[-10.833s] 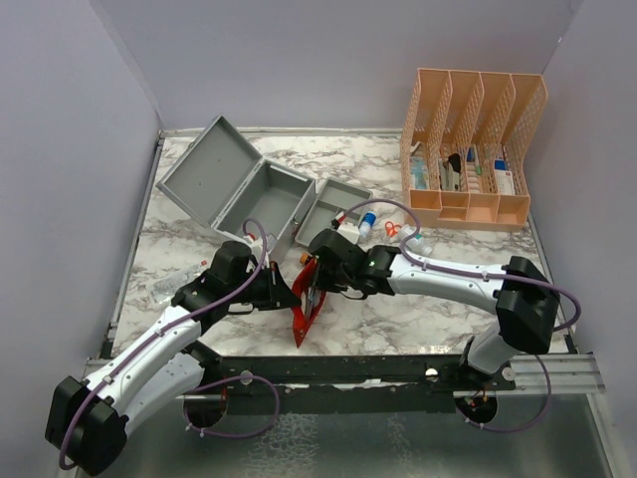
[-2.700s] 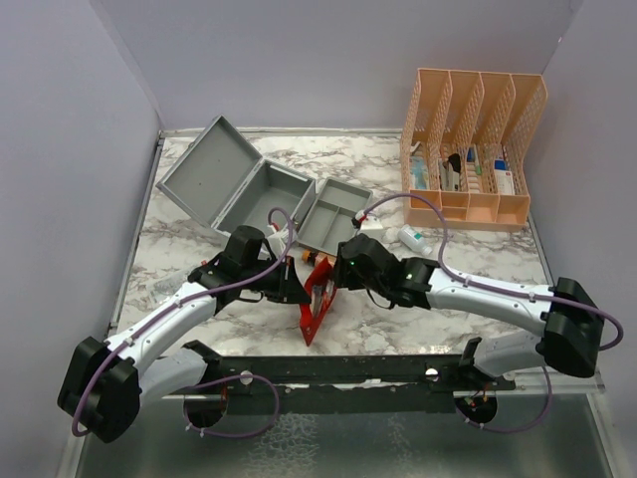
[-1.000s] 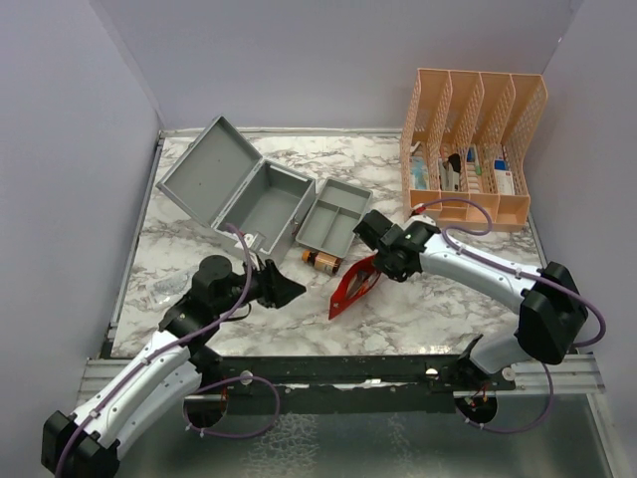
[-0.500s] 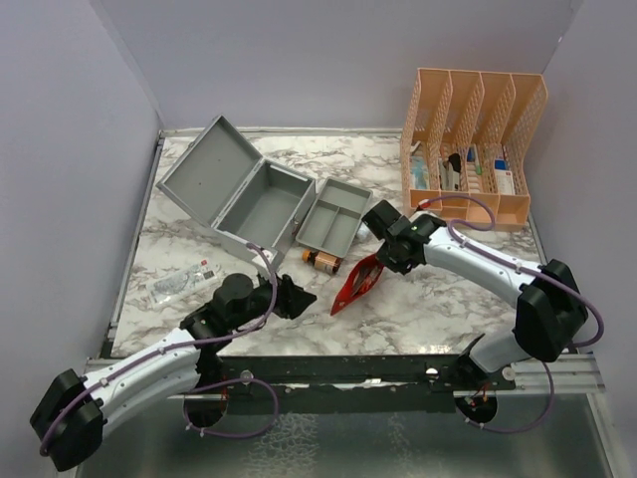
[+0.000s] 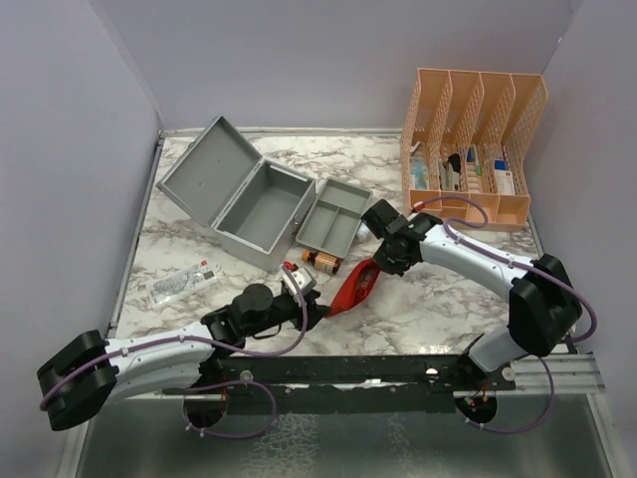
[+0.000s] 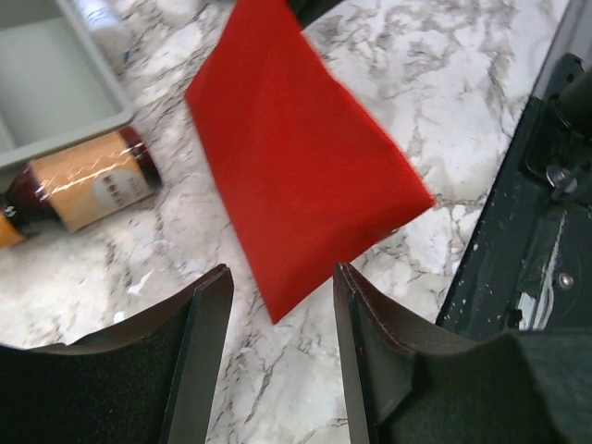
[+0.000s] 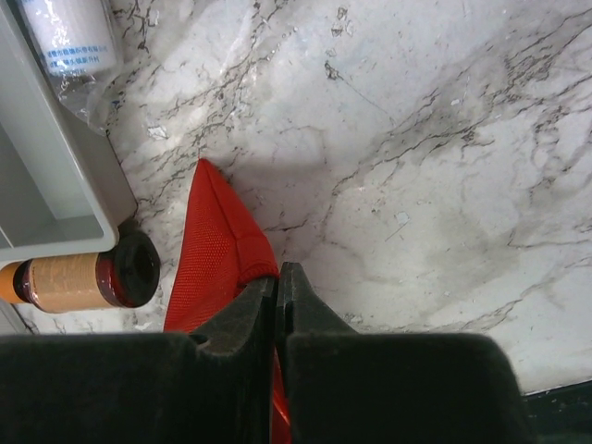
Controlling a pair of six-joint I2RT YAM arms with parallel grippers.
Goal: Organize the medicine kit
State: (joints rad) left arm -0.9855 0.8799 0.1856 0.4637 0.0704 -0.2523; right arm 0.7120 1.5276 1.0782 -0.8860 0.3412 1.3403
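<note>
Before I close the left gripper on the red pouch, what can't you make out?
- Red pouch contents: fabric hides them, both wrist views.
- Amber bottle label: blurred in left wrist; no readable print in right wrist.
- Peach organizer items: too small, top view.

**Marble-patterned table, loosely covered**

The white, grey-veined table (image 5: 438, 299) carries an open grey metal case (image 5: 264, 204) at the far left, lid tipped back to the left. A grey divided tray (image 5: 333, 219) sits just beside the case on its right. An amber bottle (image 5: 320, 263) lies on its side against the tray's near edge, and a small white bottle (image 7: 69, 37) in clear wrap lies at the tray's right. A red pouch (image 5: 356, 287) slants just right of the amber bottle; whether it rests on the marble is unclear. A clear packet (image 5: 179, 283) lies flat near the left edge. A peach slotted organizer (image 5: 473, 149) stands at the far right.
</note>
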